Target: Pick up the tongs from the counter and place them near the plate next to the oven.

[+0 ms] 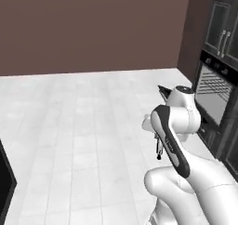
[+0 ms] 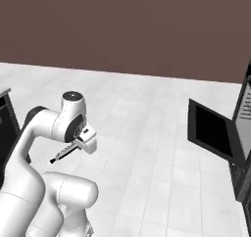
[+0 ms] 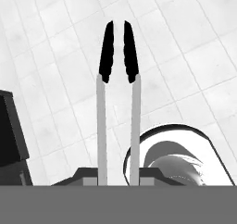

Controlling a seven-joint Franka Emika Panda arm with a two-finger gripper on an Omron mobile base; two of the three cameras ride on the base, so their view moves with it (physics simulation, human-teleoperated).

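Clamped on the tongs (image 3: 118,102), our gripper (image 3: 118,179) holds them by their near ends, so that in the hand view the two silvery arms run straight away from us, side by side, and finish in dark tips that lean toward each other without quite meeting. We carry the tongs in the air: behind them we see only pale tiled floor (image 3: 55,42), well below.

From the right base view the gripper (image 2: 82,142) sits tucked close against our own forearm, and the tongs (image 2: 63,154) stick out of it toward the lower left, slanting downward, with a dark tip at the far end. From the left base view we catch just a thin dark sliver of the tongs (image 1: 159,150) hanging beside the black-striped arm link; the gripper itself is hidden behind that link, so we cannot judge its fingers from there.

Outward from the arm, the white floor (image 1: 83,126) spreads to a brown wall (image 1: 93,29). At the right edge of the left base view stands the black oven (image 1: 214,91), its wire racks visible, with dark cabinets (image 1: 225,29) above it. In the right base view the oven (image 2: 242,148) shows at the right edge with its dark door (image 2: 213,130) swung out. The tongs are well apart from the oven in both base views.
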